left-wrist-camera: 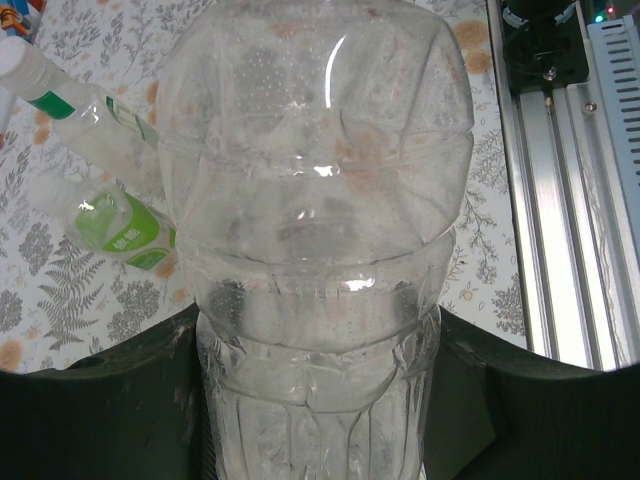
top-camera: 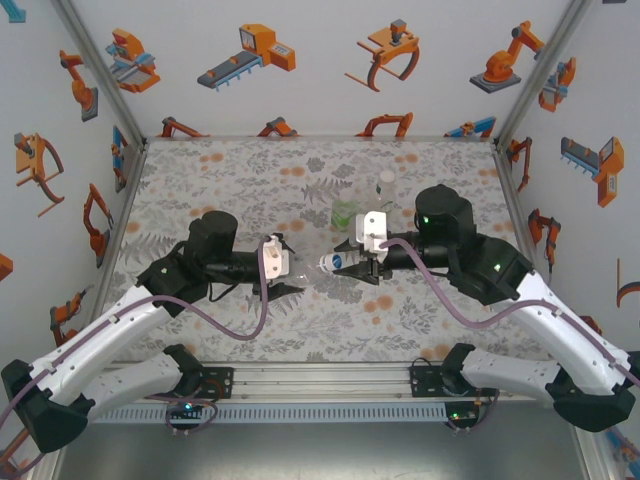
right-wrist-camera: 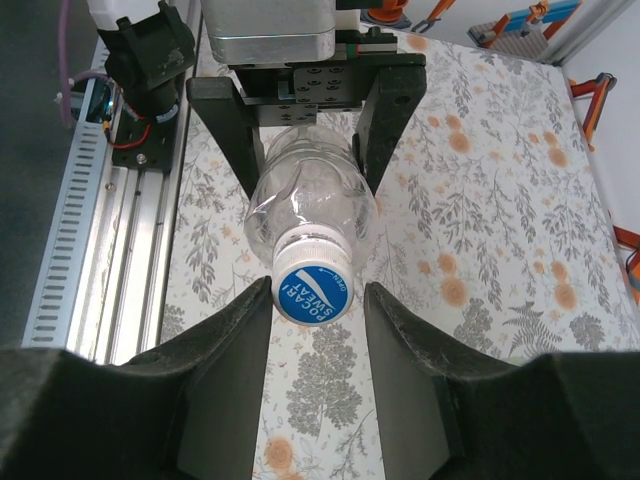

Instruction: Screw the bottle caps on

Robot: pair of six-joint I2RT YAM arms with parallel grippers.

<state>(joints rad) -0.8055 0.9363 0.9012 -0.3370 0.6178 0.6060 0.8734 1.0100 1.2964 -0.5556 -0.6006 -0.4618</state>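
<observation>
Left hand (top-camera: 293, 268) is clamped on the clear bottle (left-wrist-camera: 315, 200), held sideways over the surface (top-camera: 200, 180). Blue cap (right-wrist-camera: 313, 293) sits on its neck. Right hand (right-wrist-camera: 318, 305) straddles the cap, fingers close; can't tell if gripping. Green bottle (top-camera: 345, 212) and tall bottle (top-camera: 385, 195) stand behind.

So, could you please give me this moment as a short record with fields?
left gripper: shut on colourless bottle, which is held lying level
blue cap: on that bottle's mouth; tightness unclear
right gripper: fingers either side of blue cap; contact unclear
green bottle: on table, apart from both grippers
taller bottle: beside green bottle, untouched
</observation>
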